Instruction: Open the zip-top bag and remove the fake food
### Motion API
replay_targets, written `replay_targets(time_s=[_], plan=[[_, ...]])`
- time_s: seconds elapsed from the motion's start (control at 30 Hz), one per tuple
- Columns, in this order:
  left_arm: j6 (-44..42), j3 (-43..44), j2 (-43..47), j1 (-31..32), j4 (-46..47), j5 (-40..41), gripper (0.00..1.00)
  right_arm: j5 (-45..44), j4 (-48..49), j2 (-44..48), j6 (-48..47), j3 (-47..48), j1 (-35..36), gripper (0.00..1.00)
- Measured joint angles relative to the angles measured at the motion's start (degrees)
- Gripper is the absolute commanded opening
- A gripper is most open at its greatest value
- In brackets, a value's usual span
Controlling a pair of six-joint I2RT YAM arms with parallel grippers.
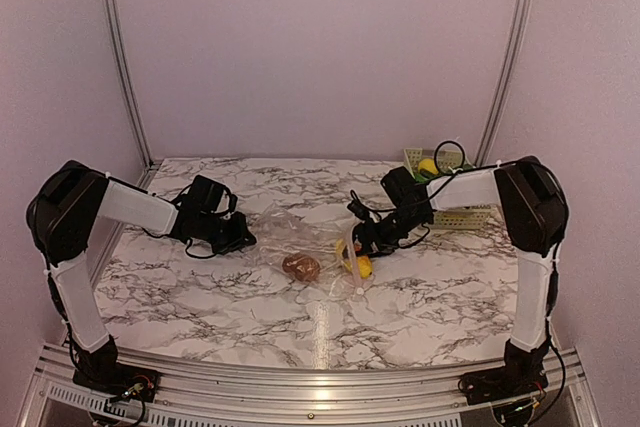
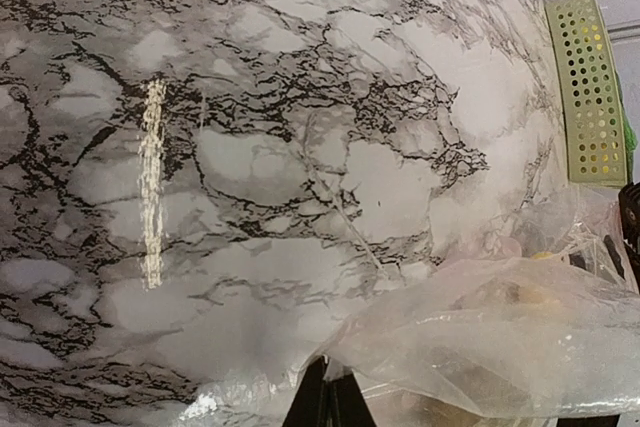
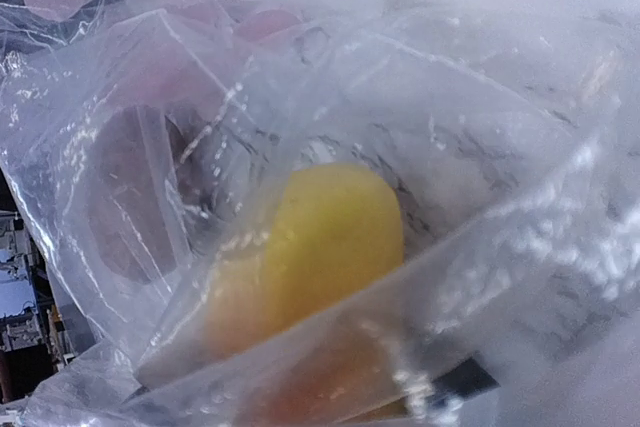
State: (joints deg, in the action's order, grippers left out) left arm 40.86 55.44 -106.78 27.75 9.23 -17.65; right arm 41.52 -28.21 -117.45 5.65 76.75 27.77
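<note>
Our left claw [image 2: 325, 399] is pinched shut on the edge of the zip-top bag [image 2: 500, 337]. Our right claw [image 1: 360, 240] sits against the bag, by the yellow fake food [image 3: 325, 242] inside. It is wide open.

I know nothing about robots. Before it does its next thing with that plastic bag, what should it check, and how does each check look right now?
1. Left hand pinching the zip-top bag: ok.
2. Right hand at the bag's other end: ok.
3. Right hand open or shut: open.
4. Bag mouth open: cannot tell.
5. Food out of the bag: not ok; brown piece and yellow piece lie inside.
6. Green basket apart from the bag: ok.
</note>
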Motion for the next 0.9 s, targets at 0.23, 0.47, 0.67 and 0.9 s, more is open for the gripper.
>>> replay_targets(time_s=[0.23,0.47,0.67,0.9], plan=[[-0.2,0.0,0.0,0.0,-0.1,0.8,0.0,-1.2,-1.1,-0.3,-1.9,0.4,0.3,0.67],[-0.6,0.0,0.0,0.0,-0.3,0.9,0.0,-4.5,-3.7,1.9,-5.5,-0.9,0.5,0.66],[-1.0,0.0,-0.1,-0.1,-0.5,1.1,0.0,-8.9,-3.7,4.3,-8.1,-3.7,2.6,0.6],[-1.2,0.0,-0.6,-0.2,-0.8,1.2,0.0,-11.0,-4.1,4.5,-8.9,-3.2,4.2,0.41]])
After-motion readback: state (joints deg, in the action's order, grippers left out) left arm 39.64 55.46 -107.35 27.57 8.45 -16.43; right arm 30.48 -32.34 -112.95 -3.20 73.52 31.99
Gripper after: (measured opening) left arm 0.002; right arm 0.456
